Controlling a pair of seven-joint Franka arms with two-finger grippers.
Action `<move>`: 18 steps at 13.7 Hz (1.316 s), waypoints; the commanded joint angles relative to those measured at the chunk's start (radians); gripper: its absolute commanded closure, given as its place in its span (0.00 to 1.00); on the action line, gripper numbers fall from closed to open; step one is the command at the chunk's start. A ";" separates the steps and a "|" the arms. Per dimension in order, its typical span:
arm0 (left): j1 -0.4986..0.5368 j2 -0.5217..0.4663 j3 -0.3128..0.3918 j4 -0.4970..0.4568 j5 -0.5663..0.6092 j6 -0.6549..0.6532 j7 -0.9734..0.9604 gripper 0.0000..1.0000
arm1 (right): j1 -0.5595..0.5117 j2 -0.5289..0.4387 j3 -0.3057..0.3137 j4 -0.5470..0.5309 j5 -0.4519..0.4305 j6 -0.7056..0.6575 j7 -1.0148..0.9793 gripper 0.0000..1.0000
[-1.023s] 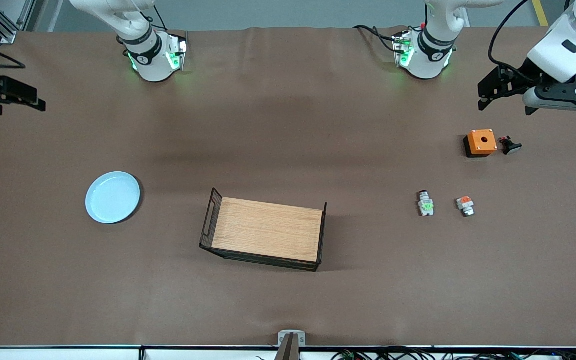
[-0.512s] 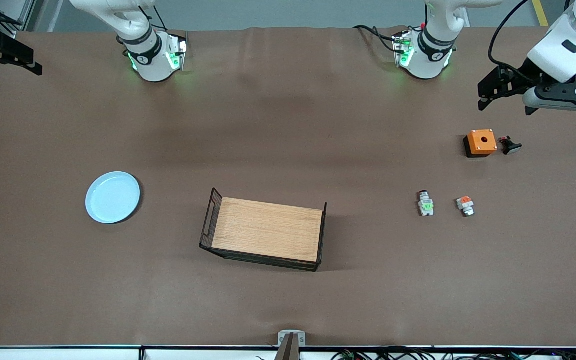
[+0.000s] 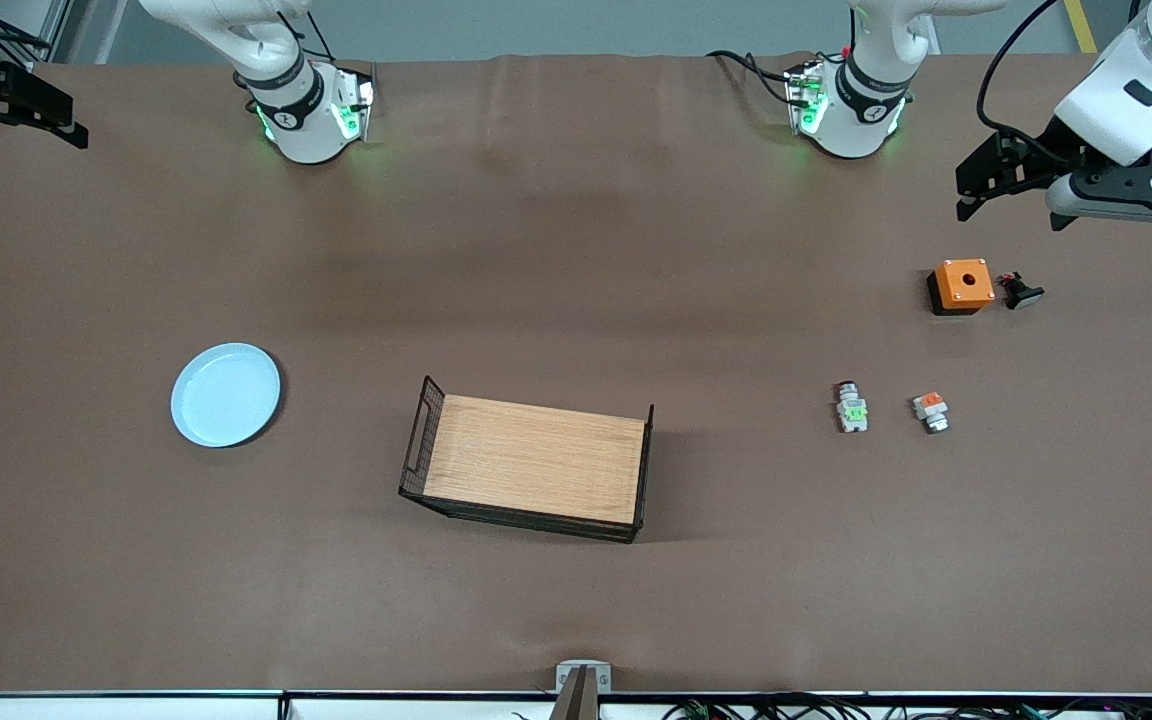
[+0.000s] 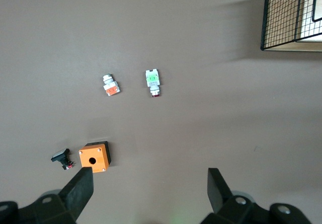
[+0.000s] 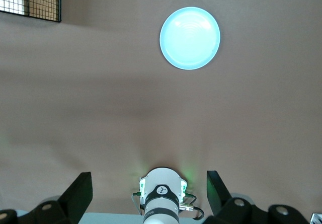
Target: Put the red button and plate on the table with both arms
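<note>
The red button (image 3: 851, 407), a whitish part with a green block, lies on the brown table (image 3: 576, 250) toward the left arm's end; it also shows in the left wrist view (image 4: 153, 80). The pale blue plate (image 3: 226, 394) lies flat on the mat toward the right arm's end, and the right wrist view looks down on it (image 5: 190, 38). My left gripper (image 3: 1011, 212) hangs open and empty high over the table's end beside the orange box, jaws wide (image 4: 149, 178). My right gripper (image 3: 31, 140) hovers open and empty over the table's corner (image 5: 149, 181).
A wooden tray with black wire sides (image 3: 531, 465) stands mid-table. A similar part with an orange block (image 3: 930, 411) lies beside the red button. An orange box with a hole (image 3: 961, 285) and a small black piece (image 3: 1021, 291) sit farther from the camera.
My right gripper has moved away from the front camera, up toward the table's corner, then nearly stopped. The left arm and all objects have stayed still.
</note>
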 commanded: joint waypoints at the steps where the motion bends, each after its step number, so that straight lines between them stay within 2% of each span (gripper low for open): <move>1: 0.005 -0.020 -0.010 -0.013 0.017 0.003 -0.017 0.00 | -0.016 -0.006 0.014 0.014 -0.041 -0.014 0.002 0.00; 18: 0.004 -0.018 -0.010 -0.014 0.017 0.003 -0.022 0.00 | -0.014 0.011 0.014 0.030 -0.039 0.025 0.014 0.00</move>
